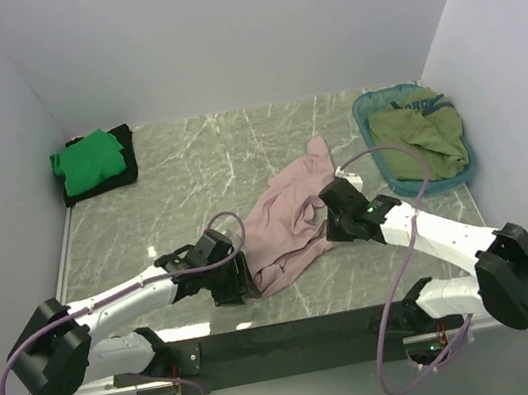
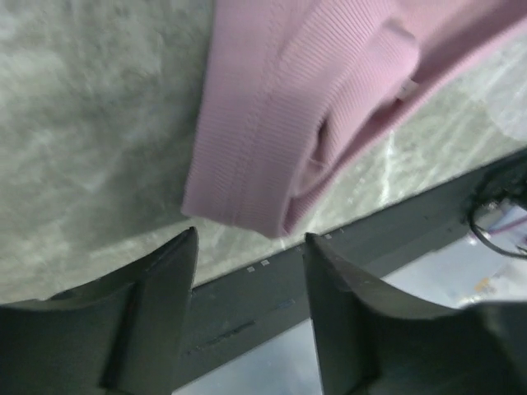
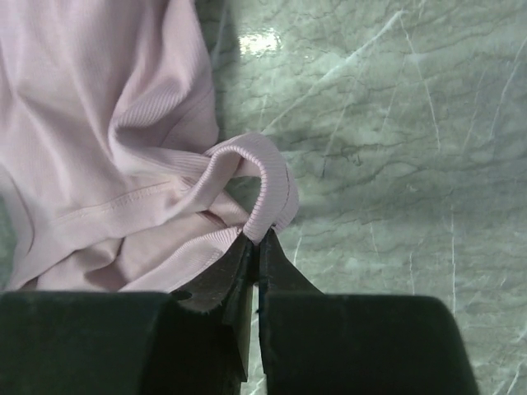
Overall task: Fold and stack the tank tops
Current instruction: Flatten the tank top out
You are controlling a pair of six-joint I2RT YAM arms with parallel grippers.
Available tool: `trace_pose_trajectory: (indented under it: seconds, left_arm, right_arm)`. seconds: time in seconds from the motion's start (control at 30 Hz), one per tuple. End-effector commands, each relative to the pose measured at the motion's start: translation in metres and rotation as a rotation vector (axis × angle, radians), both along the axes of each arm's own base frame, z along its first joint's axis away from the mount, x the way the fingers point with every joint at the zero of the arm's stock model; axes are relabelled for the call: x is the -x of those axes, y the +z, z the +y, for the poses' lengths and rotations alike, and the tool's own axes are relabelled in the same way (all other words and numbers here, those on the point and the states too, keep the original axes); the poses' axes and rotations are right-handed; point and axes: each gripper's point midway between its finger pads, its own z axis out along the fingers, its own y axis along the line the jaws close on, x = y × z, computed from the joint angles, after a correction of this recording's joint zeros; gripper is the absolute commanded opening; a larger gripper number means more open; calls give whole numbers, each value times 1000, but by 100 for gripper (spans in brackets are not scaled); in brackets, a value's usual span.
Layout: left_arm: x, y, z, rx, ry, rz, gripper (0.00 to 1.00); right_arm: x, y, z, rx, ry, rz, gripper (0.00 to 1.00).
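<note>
The dusty pink tank top (image 1: 289,224) lies crumpled on the desk (image 1: 198,168) near the teal basket (image 1: 359,119). Your right tool (image 3: 257,240) is pinched tight on its ribbed edge. Your left tool (image 2: 251,235) gapes empty, just short of the hem. Grip the hem, then pull the top flat.

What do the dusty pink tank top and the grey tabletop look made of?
The dusty pink tank top: soft ribbed knit, likely cotton jersey, matte; fine ribs and a stitched hem show. The grey tabletop: marble-look, pale veins, slight sheen from a light reflection; possibly laminate rather than stone.
</note>
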Motion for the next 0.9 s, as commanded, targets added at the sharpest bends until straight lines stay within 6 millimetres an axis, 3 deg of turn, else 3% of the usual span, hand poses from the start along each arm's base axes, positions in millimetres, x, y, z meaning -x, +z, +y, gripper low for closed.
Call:
trace_pose_trajectory:
  seconds: [0.0,0.2,0.5,0.7,0.87]
  left_arm:
    - [-16,3,-7,-2,46,-52,63]
    - [-24,-4,-4,-56,61,-67,61]
    - [-30,0,5,-110,72,-92,27]
    - [-28,9,17,-151,60,-118,19]
    - [-28,12,21,-165,51,-131,16]
  right_arm:
    - [1,12,3,-24,6,-38,9]
    - [15,9,9,-41,36,-28,20]
    - [31,1,18,-9,36,-8,37]
    - [35,-2,5,-5,-45,-34,49]
    - [36,-2,3,-14,-82,-37,52]
